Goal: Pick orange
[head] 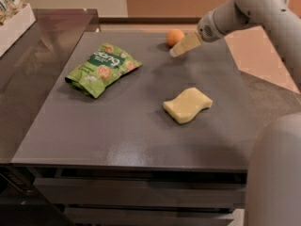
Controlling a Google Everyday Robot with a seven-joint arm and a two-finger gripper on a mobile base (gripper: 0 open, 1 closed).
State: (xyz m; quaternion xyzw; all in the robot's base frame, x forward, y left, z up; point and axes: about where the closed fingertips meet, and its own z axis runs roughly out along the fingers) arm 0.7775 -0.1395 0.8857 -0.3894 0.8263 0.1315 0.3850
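The orange (pixel 175 36) is a small round orange fruit near the far edge of the grey table (pixel 122 126). My gripper (pixel 177 51) reaches in from the upper right on the white arm (pixel 244 11). Its pale tip hangs just in front of the orange, close to it and above the table surface. Nothing is seen held in it.
A pale yellow wavy sponge (pixel 188 105) lies right of centre. A green snack bag (pixel 102 68) lies at the left. A white box (pixel 14 18) stands on the dark counter at far left. Part of my grey body (pixel 275 173) fills the lower right.
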